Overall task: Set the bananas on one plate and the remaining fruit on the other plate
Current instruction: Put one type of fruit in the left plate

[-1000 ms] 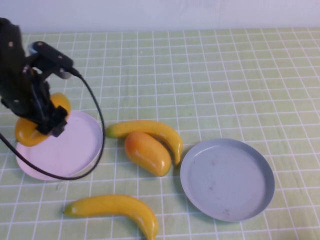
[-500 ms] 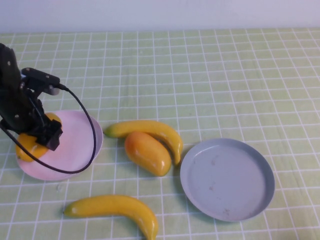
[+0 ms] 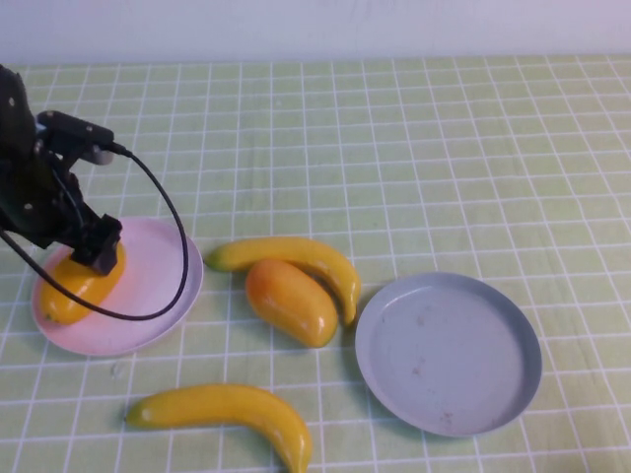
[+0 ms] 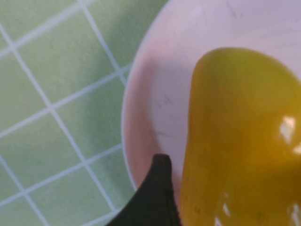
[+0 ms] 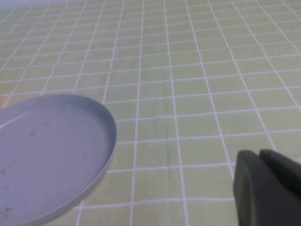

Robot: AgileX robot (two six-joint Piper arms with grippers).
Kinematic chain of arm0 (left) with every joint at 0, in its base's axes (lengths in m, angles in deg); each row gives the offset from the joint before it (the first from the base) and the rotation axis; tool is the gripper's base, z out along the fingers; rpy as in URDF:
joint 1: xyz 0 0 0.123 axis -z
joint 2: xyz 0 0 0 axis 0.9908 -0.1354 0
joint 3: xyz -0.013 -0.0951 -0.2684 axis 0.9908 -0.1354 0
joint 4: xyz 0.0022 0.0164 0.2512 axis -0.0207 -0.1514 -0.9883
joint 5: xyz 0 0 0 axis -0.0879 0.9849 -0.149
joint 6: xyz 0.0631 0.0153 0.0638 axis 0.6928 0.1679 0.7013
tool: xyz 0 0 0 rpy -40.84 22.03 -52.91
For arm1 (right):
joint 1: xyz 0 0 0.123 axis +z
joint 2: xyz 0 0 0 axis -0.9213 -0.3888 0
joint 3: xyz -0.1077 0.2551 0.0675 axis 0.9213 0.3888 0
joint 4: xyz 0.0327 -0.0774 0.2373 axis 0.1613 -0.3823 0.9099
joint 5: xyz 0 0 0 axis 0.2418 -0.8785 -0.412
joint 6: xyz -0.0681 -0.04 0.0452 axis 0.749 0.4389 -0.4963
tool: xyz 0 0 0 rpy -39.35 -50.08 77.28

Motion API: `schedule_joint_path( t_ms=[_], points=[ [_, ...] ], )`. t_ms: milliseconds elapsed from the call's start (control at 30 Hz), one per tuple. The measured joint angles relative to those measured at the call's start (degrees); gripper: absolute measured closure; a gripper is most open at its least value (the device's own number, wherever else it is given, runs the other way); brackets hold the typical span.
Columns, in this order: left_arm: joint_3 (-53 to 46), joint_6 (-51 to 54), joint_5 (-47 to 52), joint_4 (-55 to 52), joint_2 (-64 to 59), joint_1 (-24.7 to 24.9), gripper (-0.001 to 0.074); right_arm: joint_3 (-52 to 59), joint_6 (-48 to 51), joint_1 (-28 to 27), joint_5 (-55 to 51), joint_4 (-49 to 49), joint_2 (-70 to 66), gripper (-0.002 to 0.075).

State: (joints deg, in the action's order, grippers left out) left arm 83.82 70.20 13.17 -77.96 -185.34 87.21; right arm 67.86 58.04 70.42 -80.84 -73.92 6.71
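Note:
One orange-yellow mango [image 3: 79,284] lies on the pale pink plate [image 3: 158,296] at the left. My left gripper [image 3: 99,254] hovers just over its far end, open. In the left wrist view one dark finger [image 4: 157,188] stands beside the mango [image 4: 240,141], and the other finger is out of view. The second mango [image 3: 291,301] lies mid-table against a banana [image 3: 301,256]. The other banana [image 3: 227,409] lies near the front edge. The grey-blue plate [image 3: 449,355] is bare. My right gripper [image 5: 259,155] is shut, low over the cloth beside that plate [image 5: 51,150], and is out of the high view.
A green checked cloth [image 3: 414,148] covers the table. A black cable [image 3: 182,236] loops from my left arm across the pink plate.
My left gripper lowered the mango onto the pink plate and let go of it. The mango now lies flat on the plate. Nothing else moved.

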Motion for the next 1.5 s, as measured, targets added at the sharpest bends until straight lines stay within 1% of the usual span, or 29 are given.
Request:
schedule_joint_path(
  t_ms=[133,200,333,433,533,633,733,867,1100,1500],
  points=[
    [1.93,0.69,1.47,0.69,2.30,0.61,0.0073,0.00,0.00,0.00,0.00,0.00,0.00,0.0742],
    [2.47,5.42,1.88,2.27,3.98,1.91,0.0076,0.00,0.00,0.00,0.00,0.00,0.00,0.0742],
    [2.50,24.83,4.68,10.60,6.44,7.66,0.0113,0.00,0.00,0.00,0.00,0.00,0.00,0.0741],
    [2.50,39.83,5.32,13.87,6.64,13.72,0.0146,0.00,0.00,0.00,0.00,0.00,0.00,0.0741],
    [2.50,50.44,3.81,14.08,6.44,19.47,0.0158,0.00,0.00,0.00,0.00,0.00,0.00,0.0742],
    [2.50,57.84,0.60,12.68,5.61,23.95,0.0162,0.00,0.00,0.00,0.00,0.00,0.00,0.0742],
    [2.50,60.83,-2.97,10.76,4.02,27.14,0.0162,0.00,0.00,0.00,0.00,0.00,0.00,0.0742],
    [2.50,63.55,-4.84,10.42,1.80,29.06,0.0163,0.00,0.00,0.00,0.00,0.00,0.00,0.0742],
    [1.57,64.45,-2.71,10.23,0.18,29.31,0.0164,0.00,0.00,0.00,0.00,0.00,0.00,0.0742],
    [-1.89,64.68,-6.58,9.88,-2.95,29.31,0.0164,0.00,0.00,0.00,0.00,0.00,0.00,0.0742]
  ],
)
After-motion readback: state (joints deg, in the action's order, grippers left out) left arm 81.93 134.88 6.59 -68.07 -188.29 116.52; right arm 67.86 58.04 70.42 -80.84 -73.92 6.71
